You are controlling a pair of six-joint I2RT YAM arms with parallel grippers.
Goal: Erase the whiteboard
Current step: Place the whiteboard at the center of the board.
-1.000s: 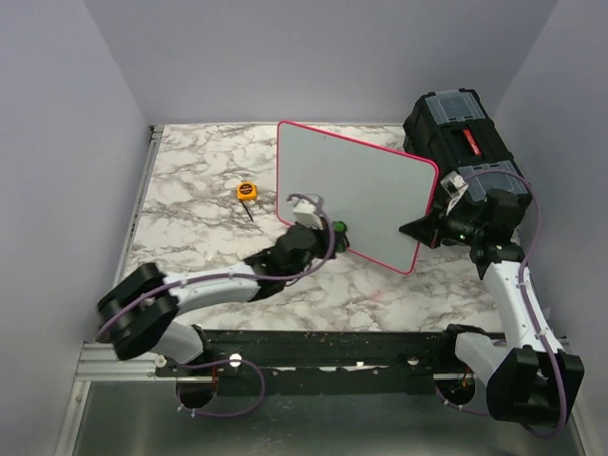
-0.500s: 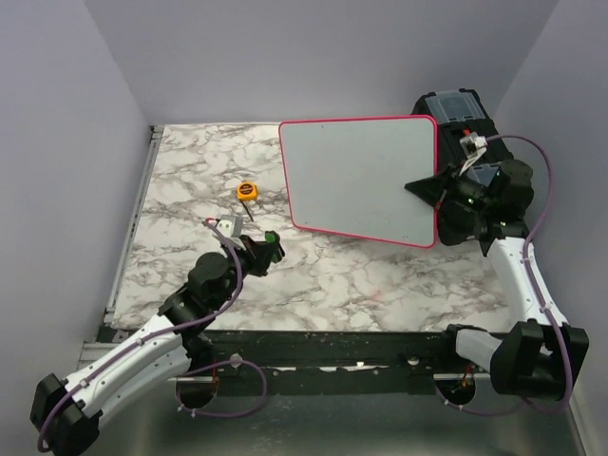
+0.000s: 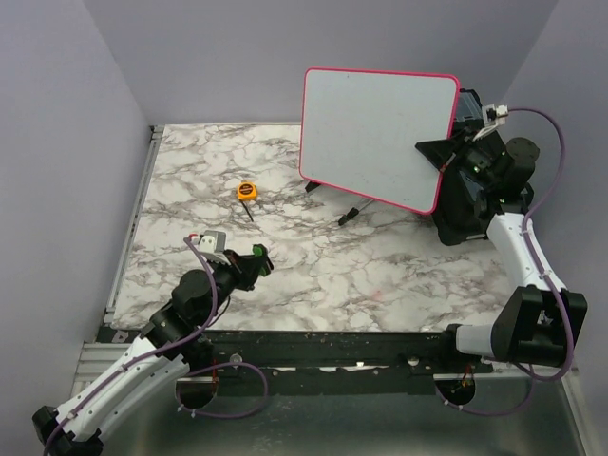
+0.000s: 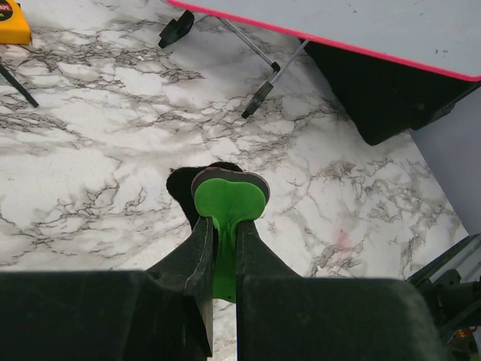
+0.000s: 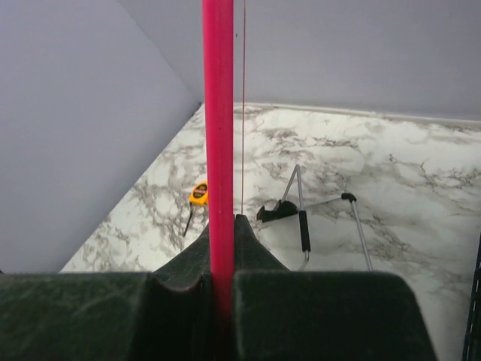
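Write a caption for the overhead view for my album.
Right gripper holds the whiteboard raised by its edge above the marble table; left gripper pinches a small green tool.

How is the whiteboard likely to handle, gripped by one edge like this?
Probably stiff: the whiteboard looks flat though the right gripper pinches only its rim. Likely light, but apt to pivot; the separate wire stand rests on the table.

A small orange tape measure (image 3: pixel 247 191) is lying on the grey-veined marble tabletop (image 3: pixel 380 275), left of centre, with a thin black stick-like item (image 3: pixel 248 210) just beside its near edge. A black toolbox (image 3: pixel 458 220) is sitting at the far right, against the pale lilac wall (image 3: pixel 285 57).
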